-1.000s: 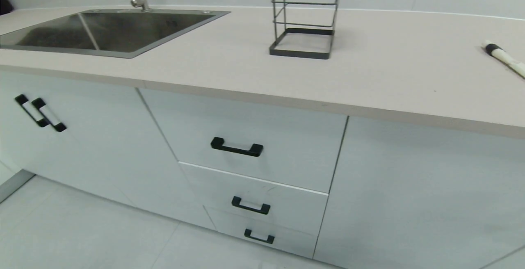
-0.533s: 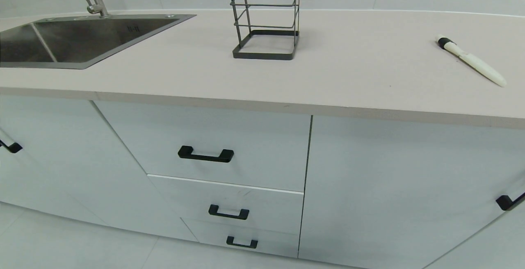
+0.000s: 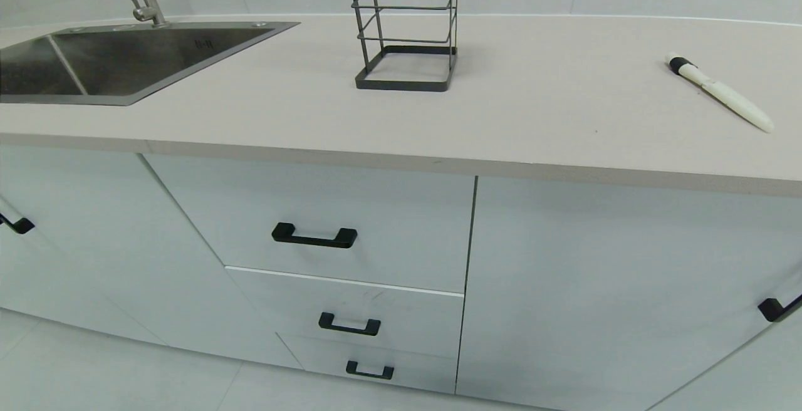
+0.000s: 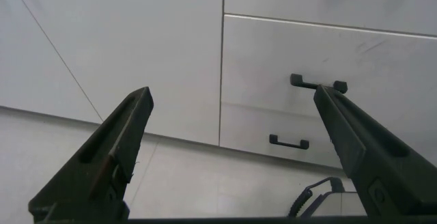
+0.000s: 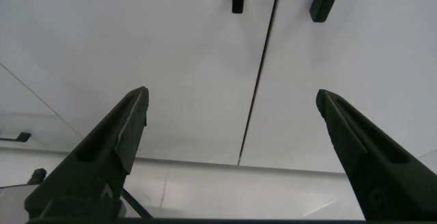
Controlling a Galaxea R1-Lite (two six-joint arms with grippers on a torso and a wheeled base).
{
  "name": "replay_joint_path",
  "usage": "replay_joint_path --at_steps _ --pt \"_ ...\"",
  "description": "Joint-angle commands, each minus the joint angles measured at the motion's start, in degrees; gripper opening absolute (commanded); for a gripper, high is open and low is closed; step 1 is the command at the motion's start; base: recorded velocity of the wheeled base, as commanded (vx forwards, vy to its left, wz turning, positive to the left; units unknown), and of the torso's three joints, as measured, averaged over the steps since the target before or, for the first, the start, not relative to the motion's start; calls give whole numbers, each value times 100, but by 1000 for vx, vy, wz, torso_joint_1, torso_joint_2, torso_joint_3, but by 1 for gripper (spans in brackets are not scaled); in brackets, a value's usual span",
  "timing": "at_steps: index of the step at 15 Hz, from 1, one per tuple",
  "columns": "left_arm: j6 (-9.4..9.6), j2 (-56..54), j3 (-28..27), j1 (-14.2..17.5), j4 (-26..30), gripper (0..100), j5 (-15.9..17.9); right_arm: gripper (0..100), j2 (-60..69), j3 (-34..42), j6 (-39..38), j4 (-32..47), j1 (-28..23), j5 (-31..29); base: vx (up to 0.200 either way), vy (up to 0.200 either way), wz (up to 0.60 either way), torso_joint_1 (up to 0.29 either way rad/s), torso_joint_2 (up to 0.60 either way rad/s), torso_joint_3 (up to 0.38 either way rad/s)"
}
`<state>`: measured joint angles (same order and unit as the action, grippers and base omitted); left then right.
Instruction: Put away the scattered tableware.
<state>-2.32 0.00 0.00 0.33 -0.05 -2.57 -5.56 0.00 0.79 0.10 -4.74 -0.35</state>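
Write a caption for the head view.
A white utensil lies right of the wire rack on the countertop; sink at left.

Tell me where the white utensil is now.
In the head view, the white utensil lies flat on the right side of the counter, well right of the wire rack.

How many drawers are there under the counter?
3. They stack one above another below the counter: the top drawer, the middle drawer and the bottom drawer. More may lie outside the picture.
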Motion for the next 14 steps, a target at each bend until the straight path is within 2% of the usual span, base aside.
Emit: replay_joint_path --at_steps 1,8,11,14 --pt "3 0 0 2 -4 100 -6 100 -7 0 0 -1 8 0 0 0 0 0 0 0" --pt "-6 0 0 2 -4 100 -6 100 -7 0 9 -1 0 0 0 0 0 0 0 0" --pt "-6 0 0 2 -4 100 -6 100 -7 0 0 -1 8 0 0 0 -600 1 2 -1" --pt "-6 0 0 2 -4 100 -6 100 -7 0 0 -1 0 0 0 0 0 0 0 0"
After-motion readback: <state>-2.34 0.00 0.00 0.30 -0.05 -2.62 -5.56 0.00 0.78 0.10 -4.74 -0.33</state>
